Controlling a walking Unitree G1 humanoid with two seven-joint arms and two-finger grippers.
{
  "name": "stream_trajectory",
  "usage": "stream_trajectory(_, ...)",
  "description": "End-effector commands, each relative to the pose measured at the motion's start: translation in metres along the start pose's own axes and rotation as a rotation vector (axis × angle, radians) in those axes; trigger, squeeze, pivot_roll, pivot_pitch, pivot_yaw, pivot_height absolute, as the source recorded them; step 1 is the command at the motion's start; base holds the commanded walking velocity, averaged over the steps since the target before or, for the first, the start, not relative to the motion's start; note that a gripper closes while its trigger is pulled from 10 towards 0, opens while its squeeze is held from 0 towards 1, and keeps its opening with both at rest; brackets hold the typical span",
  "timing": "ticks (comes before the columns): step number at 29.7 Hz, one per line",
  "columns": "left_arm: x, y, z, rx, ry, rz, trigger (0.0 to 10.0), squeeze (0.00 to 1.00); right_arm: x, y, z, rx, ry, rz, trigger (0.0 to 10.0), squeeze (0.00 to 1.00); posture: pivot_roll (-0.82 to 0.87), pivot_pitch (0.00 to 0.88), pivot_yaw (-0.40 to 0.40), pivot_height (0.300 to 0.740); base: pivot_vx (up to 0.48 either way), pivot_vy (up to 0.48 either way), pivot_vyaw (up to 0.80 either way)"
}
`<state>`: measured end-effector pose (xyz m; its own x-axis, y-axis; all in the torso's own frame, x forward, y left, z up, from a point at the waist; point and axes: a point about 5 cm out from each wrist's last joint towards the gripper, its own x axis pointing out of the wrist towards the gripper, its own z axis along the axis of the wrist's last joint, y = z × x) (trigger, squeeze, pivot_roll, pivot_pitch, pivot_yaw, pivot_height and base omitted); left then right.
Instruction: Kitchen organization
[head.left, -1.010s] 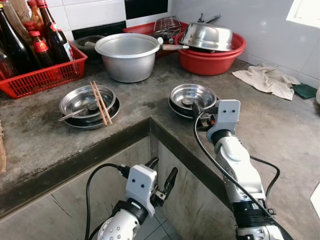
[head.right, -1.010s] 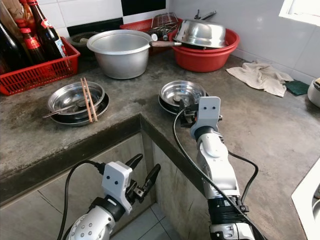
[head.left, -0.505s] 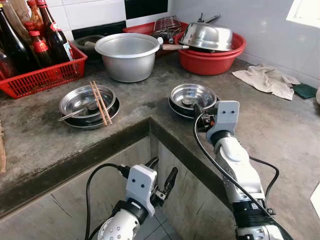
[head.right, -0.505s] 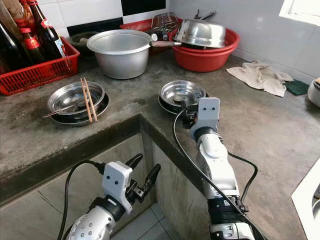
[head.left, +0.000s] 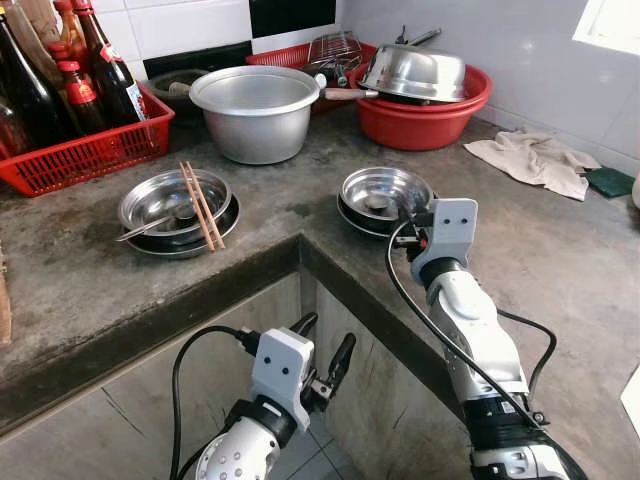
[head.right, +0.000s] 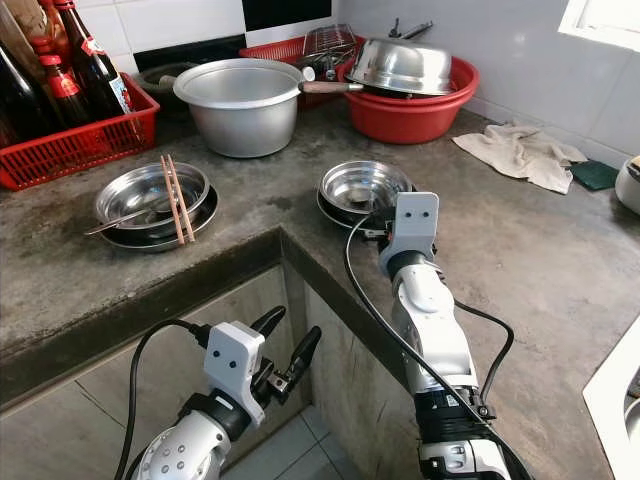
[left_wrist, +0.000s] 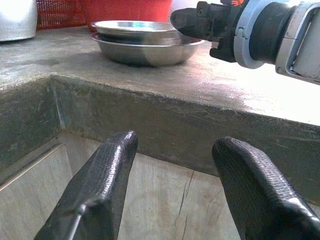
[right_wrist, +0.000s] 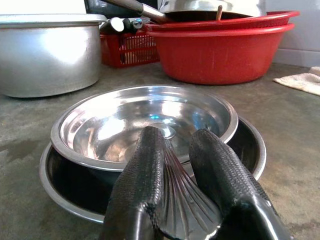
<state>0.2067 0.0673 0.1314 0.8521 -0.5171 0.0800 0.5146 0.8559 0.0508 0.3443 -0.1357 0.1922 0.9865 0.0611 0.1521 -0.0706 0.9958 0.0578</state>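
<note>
My right hand (right_wrist: 172, 200) has crept a bit closer to the two stacked bowls (head.left: 385, 195) near the corner of the worktop (head.left: 90, 270); its fingers are pressed on a thin shiny piece, maybe a spoon, I can't tell; so I think that piece goes into the bowls next; my left hand (left_wrist: 175, 185) hangs spread open below the worktop edge

Grey concrete counter (head.left: 90, 270), white tiled wall (head.left: 520, 60).
</note>
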Motion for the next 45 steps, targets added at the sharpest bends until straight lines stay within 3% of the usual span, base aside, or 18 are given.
stream_trajectory(1, 0.001, 0.0, 0.006, 0.008, -0.031, -0.001, 10.0, 0.0, 0.003, -0.001, 0.006, 0.006, -0.022, 0.0, 0.0, 0.0, 0.22, 0.106, -0.041, 0.74, 0.0, 0.0, 0.0)
stream_trajectory(10, 0.001, 0.0, 0.006, 0.008, -0.031, 0.0, 10.0, 0.0, 0.003, -0.001, 0.01, 0.014, -0.042, -0.009, 0.0, 0.0, 0.22, 0.102, -0.043, 0.74, 0.0, 0.0, 0.0)
stream_trajectory(17, 0.003, 0.001, 0.007, 0.015, -0.038, 0.009, 10.0, 0.0, 0.003, 0.005, 0.047, 0.061, -0.19, -0.017, 0.0, 0.0, 0.21, 0.094, -0.041, 0.74, 0.0, 0.0, 0.0)
stream_trajectory(23, 0.004, 0.003, 0.007, 0.017, -0.041, 0.016, 10.0, 0.0, -0.009, 0.009, 0.069, 0.028, -0.287, -0.024, 0.0, 0.0, 0.21, 0.078, -0.041, 0.74, 0.0, 0.0, 0.0)
stream_trajectory(25, 0.005, 0.004, 0.007, 0.021, -0.042, 0.022, 10.0, 0.0, -0.022, 0.009, 0.076, -0.026, -0.33, -0.054, 0.0, 0.0, 0.21, 0.077, -0.039, 0.74, 0.0, 0.0, 0.0)
stream_trajectory(26, 0.006, 0.005, 0.008, 0.019, -0.044, 0.025, 10.0, 0.0, -0.029, 0.008, 0.077, -0.051, -0.337, -0.08, 10.0, 0.0, 0.2, 0.069, -0.034, 0.74, 0.0, 0.0, 0.0)
stream_trajectory(34, 0.009, 0.009, 0.01, 0.02, -0.054, 0.026, 10.0, 0.0, -0.051, 0.001, 0.077, -0.124, -0.354, -0.154, 10.0, 0.0, 0.19, 0.052, -0.024, 0.74, 0.0, 0.114, 0.0)
stream_trajectory(45, 0.012, 0.009, 0.01, 0.03, -0.055, 0.012, 10.0, 0.0, -0.069, -0.008, 0.056, -0.183, -0.26, -0.216, 10.0, 0.0, 0.19, 0.057, -0.015, 0.74, 0.0, 0.442, -0.79)
